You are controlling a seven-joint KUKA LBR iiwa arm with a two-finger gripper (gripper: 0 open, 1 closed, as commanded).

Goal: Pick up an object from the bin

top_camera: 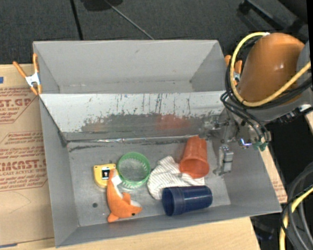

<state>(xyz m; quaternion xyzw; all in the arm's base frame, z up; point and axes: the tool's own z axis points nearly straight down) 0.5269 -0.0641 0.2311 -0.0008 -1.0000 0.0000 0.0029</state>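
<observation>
My gripper [224,159] hangs at the bin's right side, just right of an orange plastic cup [194,157] that lies on its side. Its fingers point down beside the cup, with nothing visible between them. Below the cup a dark blue cup [186,199] lies on its side, partly on a white cloth [168,176].
Further left stand a clear green cup [133,169], an orange toy fish [119,202] and a small yellow tape measure [102,174]. The arm with its orange dome and yellow cables overhangs the bin's right rim. The bin's back half is taken up by a scuffed, sloping metal panel and the back wall.
</observation>
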